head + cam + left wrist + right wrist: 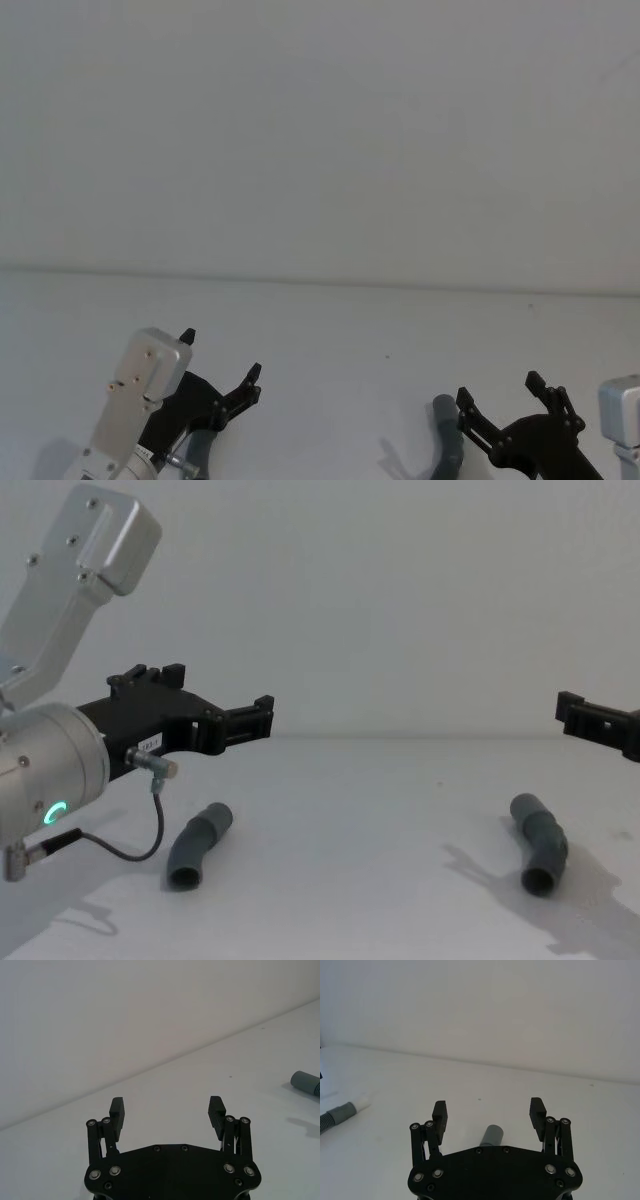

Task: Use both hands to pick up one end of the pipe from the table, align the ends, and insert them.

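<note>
Hovering over table (330, 330) | left gripper (221, 353), right gripper (499, 388) | jaws spread, empty | pipe (200, 842) seemingly untouched

The left gripper (221, 354) is showing at the lower left, its fingers standing apart. The right gripper (499, 389) is showing at the lower right, likewise spread. One grey pipe piece (447, 440) is lying on the table (340, 330) just beside the right gripper. A second pipe piece (201, 450) is lying partly under the left gripper.
</note>
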### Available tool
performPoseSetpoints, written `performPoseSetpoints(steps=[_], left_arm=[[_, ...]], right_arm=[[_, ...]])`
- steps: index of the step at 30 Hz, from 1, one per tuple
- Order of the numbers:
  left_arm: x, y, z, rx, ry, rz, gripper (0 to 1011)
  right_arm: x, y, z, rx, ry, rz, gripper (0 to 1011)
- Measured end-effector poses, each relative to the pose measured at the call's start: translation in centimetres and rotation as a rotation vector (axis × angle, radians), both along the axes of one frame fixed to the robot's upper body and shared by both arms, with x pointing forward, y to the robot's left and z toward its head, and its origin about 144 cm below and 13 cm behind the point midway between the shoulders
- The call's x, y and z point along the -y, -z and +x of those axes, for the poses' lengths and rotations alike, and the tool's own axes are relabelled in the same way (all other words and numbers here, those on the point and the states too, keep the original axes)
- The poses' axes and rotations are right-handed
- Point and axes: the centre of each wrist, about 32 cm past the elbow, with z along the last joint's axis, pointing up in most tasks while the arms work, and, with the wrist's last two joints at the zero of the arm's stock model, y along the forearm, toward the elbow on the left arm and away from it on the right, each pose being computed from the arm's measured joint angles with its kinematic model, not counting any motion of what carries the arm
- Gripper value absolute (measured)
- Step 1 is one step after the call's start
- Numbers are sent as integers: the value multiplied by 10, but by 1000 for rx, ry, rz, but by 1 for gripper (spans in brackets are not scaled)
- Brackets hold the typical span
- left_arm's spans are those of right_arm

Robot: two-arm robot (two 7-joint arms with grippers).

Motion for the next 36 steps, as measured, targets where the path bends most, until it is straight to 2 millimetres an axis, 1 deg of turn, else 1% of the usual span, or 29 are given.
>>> performPoseSetpoints(steps=[22, 31, 36], left_arm=[[1, 1, -2, -23, -4, -19, 1002], [6, 4, -11, -113, -23, -71, 1002], [9, 3, -20, -180, -43, -99, 1002]], right_arm=[[0, 0, 0, 0, 0, 0, 1002], [0, 0, 0, 0, 0, 0, 1002], [0, 0, 0, 0, 0, 0, 1002]])
